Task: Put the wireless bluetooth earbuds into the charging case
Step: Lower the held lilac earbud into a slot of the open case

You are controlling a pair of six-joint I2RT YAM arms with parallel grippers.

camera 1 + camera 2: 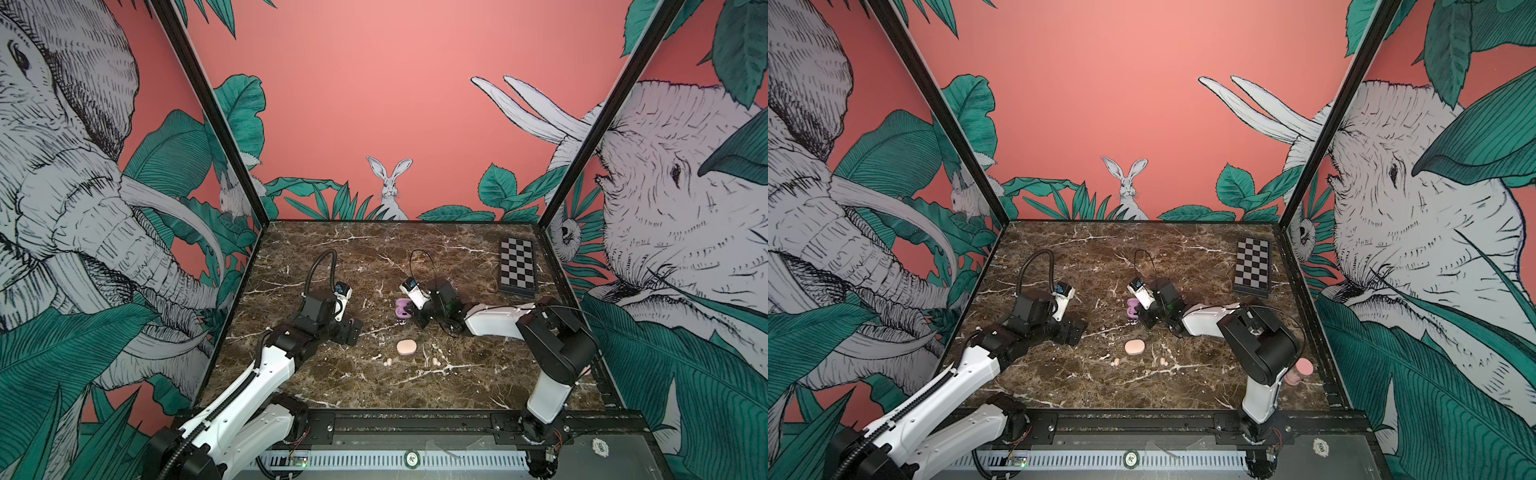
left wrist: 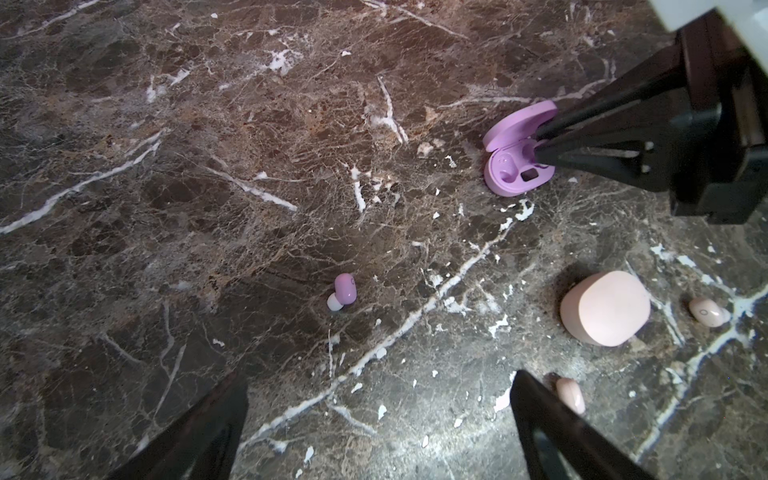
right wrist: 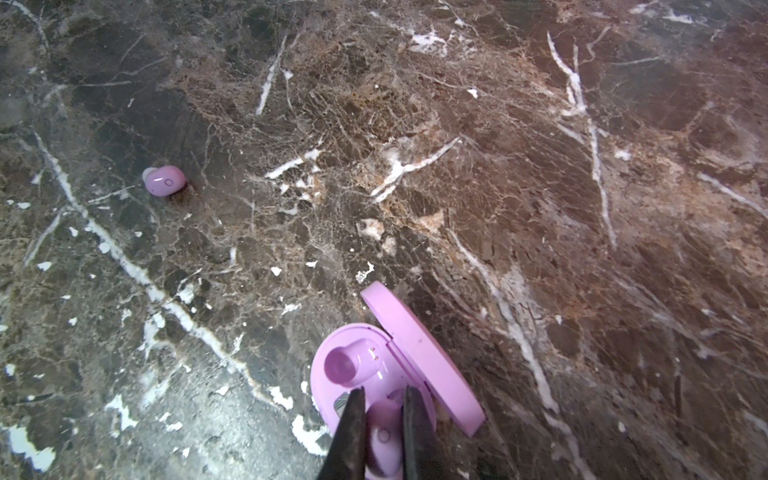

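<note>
Right tool (image 3: 383, 409) pinches lilac earbud (image 3: 382, 432) (axis unclear) over open case (image 3: 374, 374).

The table (image 2: 208, 166) looks like polished brown marble with white veins. The lilac case (image 3: 374, 374) and lilac earbud (image 3: 164, 180) look like smooth, glossy plastic; the peach case (image 2: 604, 307) looks matt.

The tabletop (image 1: 374, 257) is dark brown marble with white and tan veins. An open lilac case (image 2: 515, 166) and a loose lilac earbud (image 2: 345, 291) with a white tip lie on it. A closed case (image 2: 604, 307) is pale peach, as are two earbuds (image 2: 706, 311) (image 2: 570, 395). A board (image 1: 517, 266) carries a black-and-white check. The walls (image 1: 374, 104) are coral with green leaves and grey-white animals.
</note>
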